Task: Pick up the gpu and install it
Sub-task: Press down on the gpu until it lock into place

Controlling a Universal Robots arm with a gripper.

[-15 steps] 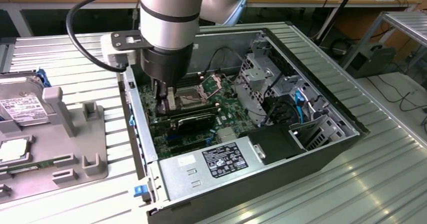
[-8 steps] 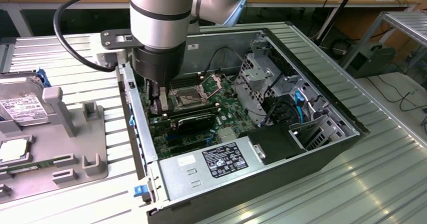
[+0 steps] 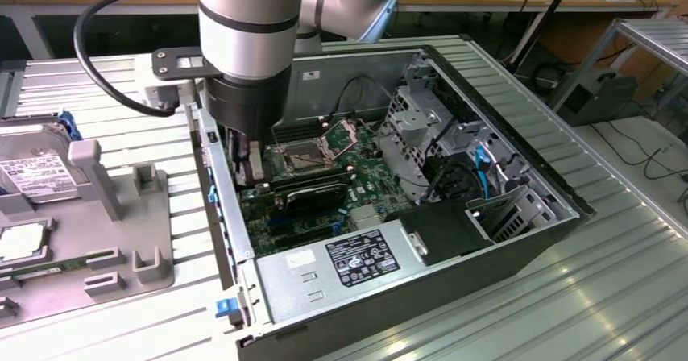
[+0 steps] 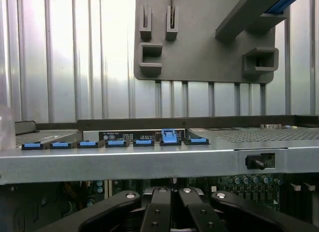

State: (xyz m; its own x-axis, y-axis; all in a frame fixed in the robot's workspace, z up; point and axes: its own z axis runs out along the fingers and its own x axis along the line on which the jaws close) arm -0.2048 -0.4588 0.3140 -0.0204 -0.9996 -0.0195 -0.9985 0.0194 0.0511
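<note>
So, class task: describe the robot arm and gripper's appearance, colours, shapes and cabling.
The arm is a silver cylindrical tube with a dark band, then a black wrist section. A black cable loops beside it. The gripper is black; the wrist view shows black linkage bars with silver pivot pins.

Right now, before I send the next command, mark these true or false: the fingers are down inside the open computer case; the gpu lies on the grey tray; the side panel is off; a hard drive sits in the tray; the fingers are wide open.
1. The gripper is down inside the computer case. True.
2. The gpu lies on the grey tray. False: it is at the motherboard, under the gripper.
3. The side panel is off. True.
4. A hard drive sits in the tray. True.
5. The fingers are wide open. False: shut.
</note>
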